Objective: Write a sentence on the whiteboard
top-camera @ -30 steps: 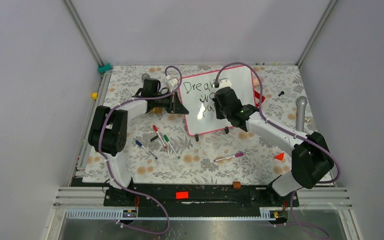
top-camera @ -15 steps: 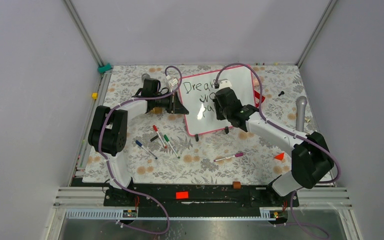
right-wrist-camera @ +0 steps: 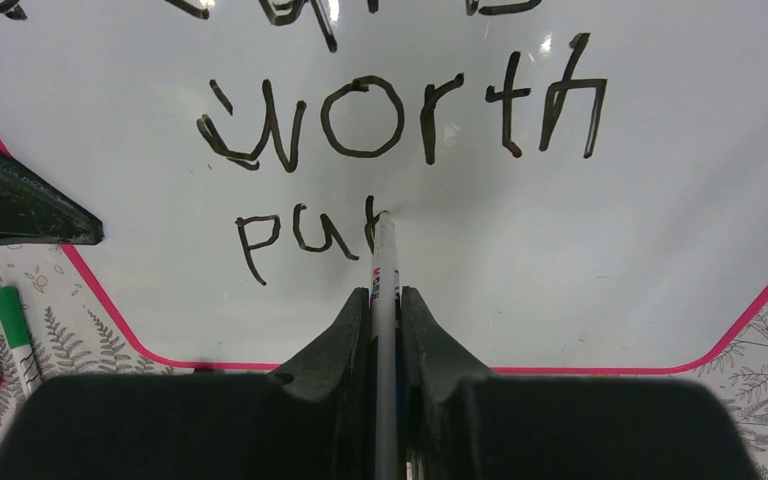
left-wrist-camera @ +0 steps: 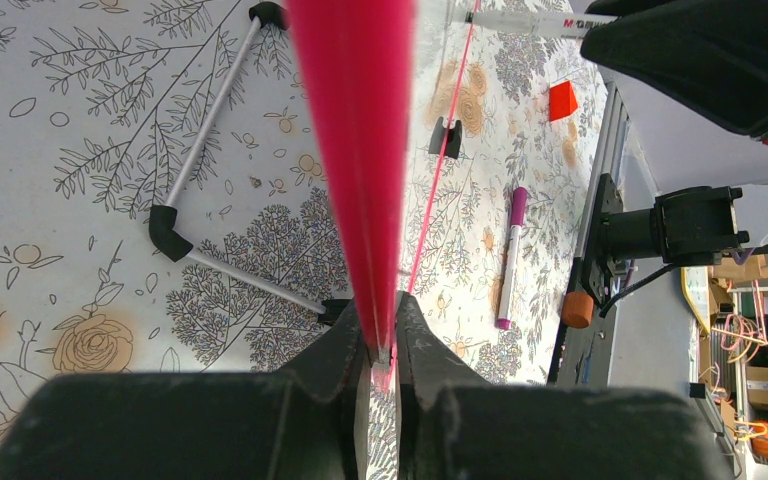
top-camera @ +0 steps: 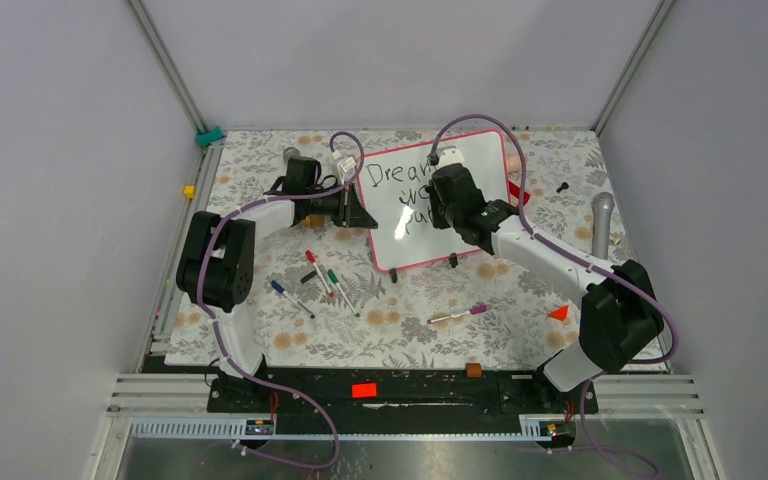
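The whiteboard with a pink-red frame stands at the back middle of the table. My left gripper is shut on its left frame edge, seen edge-on in the left wrist view. My right gripper is shut on a white marker whose tip touches the board. The sentence in black reads "Drea…", then "worth", then "pu" and a fresh upright stroke by the tip. My right arm hides part of the writing in the top view.
Red, green and blue markers lie on the floral cloth left of centre. A purple marker lies in front of the board, also in the left wrist view. A small red block sits right; a grey cylinder far right.
My right gripper has shifted slightly up and toward the board with the marker, adding a stroke after "pu". My left arm has not moved.
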